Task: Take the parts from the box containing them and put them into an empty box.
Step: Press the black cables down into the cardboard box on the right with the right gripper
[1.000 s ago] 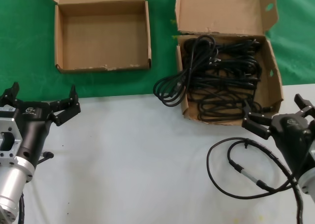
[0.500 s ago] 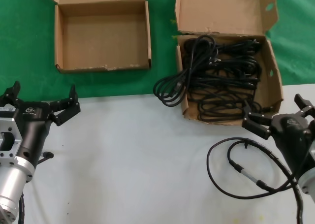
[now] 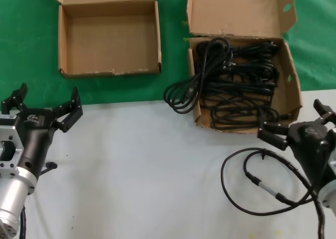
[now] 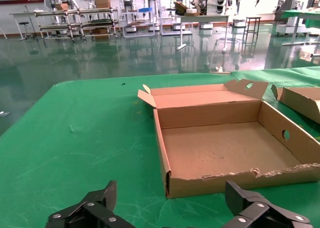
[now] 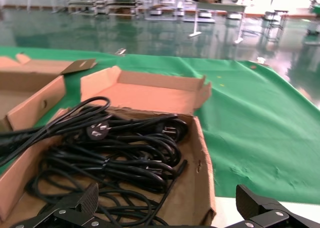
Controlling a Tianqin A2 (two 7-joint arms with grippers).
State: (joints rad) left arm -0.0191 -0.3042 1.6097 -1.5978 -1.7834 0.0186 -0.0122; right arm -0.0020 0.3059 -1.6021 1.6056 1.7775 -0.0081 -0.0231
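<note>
The box containing the parts (image 3: pixel 290 76) (image 5: pixel 204 163) stands at the back right, its tall flap raised. Several black power cords (image 3: pixel 236 79) (image 5: pixel 115 153) lie tangled inside, and one loop (image 3: pixel 180 94) hangs over its left wall. The empty box (image 3: pixel 62 39) (image 4: pixel 165 153) sits at the back left on the green cloth. My left gripper (image 3: pixel 46 106) (image 4: pixel 172 208) is open, just short of the empty box's near left corner. Open too, my right gripper (image 3: pixel 296 122) (image 5: pixel 172 208) hovers at the full box's near right corner, holding nothing.
A thin black cable with a silver connector (image 3: pixel 260 182) loops on the white table surface by my right arm. Green cloth (image 3: pixel 21 50) covers the back half of the table. The two boxes stand about a hand's width apart.
The left gripper has begun to close. My right gripper has stayed where it was. Boxes and cords are as they were.
</note>
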